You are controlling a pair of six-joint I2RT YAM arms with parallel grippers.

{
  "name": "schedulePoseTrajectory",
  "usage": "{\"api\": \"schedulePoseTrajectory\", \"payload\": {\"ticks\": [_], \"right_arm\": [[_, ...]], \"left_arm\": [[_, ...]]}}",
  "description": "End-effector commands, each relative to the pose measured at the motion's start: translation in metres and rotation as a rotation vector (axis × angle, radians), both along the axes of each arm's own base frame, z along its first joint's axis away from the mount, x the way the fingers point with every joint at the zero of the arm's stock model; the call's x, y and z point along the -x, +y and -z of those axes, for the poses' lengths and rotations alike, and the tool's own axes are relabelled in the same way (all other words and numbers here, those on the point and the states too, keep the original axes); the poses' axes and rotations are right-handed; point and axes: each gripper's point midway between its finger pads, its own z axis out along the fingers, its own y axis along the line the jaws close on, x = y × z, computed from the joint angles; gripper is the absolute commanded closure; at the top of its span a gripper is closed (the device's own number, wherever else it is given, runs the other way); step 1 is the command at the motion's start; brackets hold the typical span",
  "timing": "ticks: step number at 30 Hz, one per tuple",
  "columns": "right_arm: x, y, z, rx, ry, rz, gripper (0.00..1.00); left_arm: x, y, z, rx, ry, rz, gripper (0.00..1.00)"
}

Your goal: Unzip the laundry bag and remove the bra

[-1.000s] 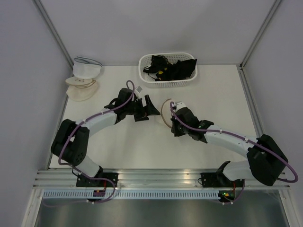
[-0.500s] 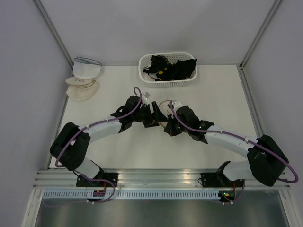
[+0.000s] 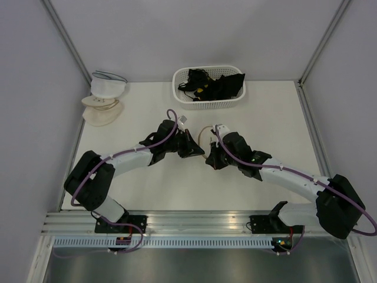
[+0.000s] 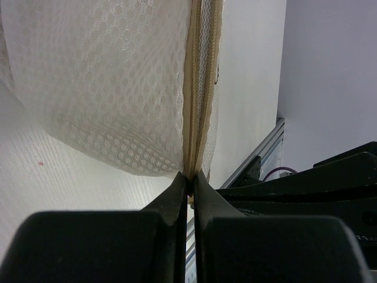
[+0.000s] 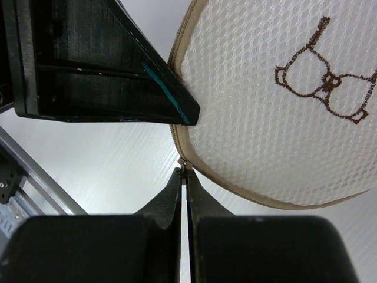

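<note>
**Laundry bag [image 3: 203,135] pinched at its zip from both sides**

The laundry bag is at the middle of the surface [image 3: 165,184], seen edge-on from above, between the two hands. Its cream mesh face bears a brown bra emblem [image 5: 326,87], and a tan zip band runs round the rim. The bra itself cannot be made out through the mesh.

The left hand [image 4: 189,179] is closed tight on the zip band. The right hand [image 5: 184,172] is closed on the small zip pull [image 5: 183,165] at the bag's rim.

At the far edge, a white basket [image 3: 206,105] holds black garments [image 3: 218,85]. Stacked dome pouches [image 3: 103,100] lie at the far left.
</note>
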Motion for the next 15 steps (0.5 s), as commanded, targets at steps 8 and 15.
{"api": "schedulePoseTrajectory", "payload": {"ticks": [8, 15], "right_arm": [[0.000, -0.045, 0.032, 0.249, 0.055, 0.119, 0.99], [-0.031, -0.098, 0.048, 0.481, 0.006, 0.402, 1.00]], "left_arm": [[-0.031, 0.012, -0.027, 0.015, -0.100, -0.050, 0.98], [-0.037, 0.026, -0.042, 0.003, -0.135, -0.002, 0.98]]}}
